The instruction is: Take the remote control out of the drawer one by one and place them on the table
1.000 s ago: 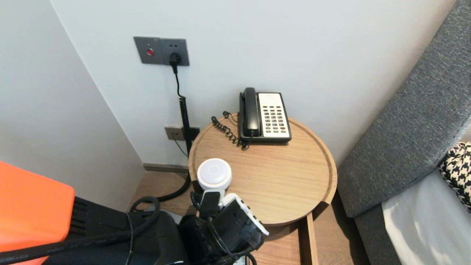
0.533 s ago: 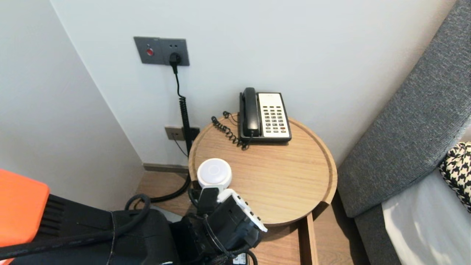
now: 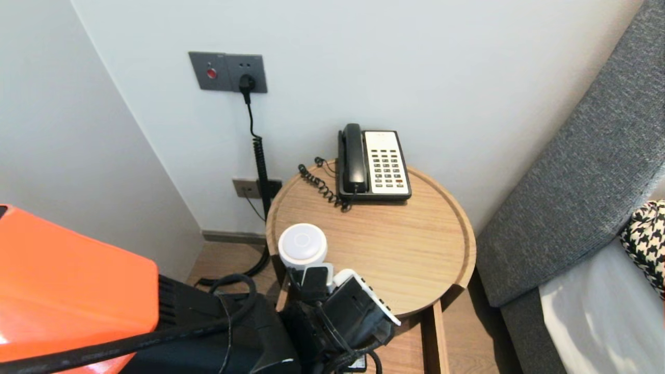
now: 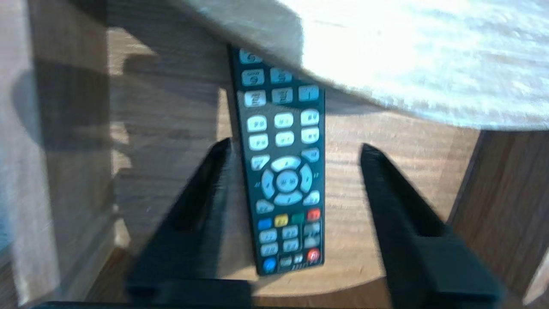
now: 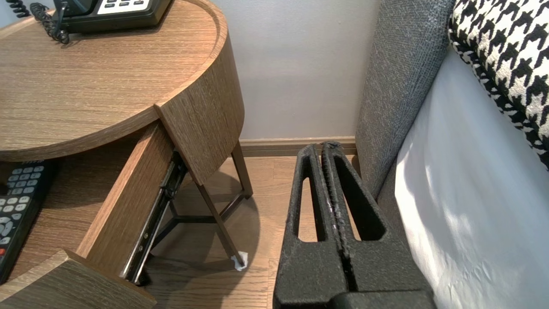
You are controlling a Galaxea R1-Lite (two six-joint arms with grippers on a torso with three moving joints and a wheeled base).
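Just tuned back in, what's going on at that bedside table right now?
The left gripper hangs open over the pulled-out wooden drawer beneath the round wooden side table. A black remote control with pale buttons lies flat on the drawer floor between its spread fingers, not clamped. The right gripper is parked shut, low beside the grey upholstered bed side. A black and white desk telephone and a white round device stand on the tabletop.

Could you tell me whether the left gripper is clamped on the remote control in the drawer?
No, the left gripper stands open on either side of the remote control, which lies flat in the drawer.
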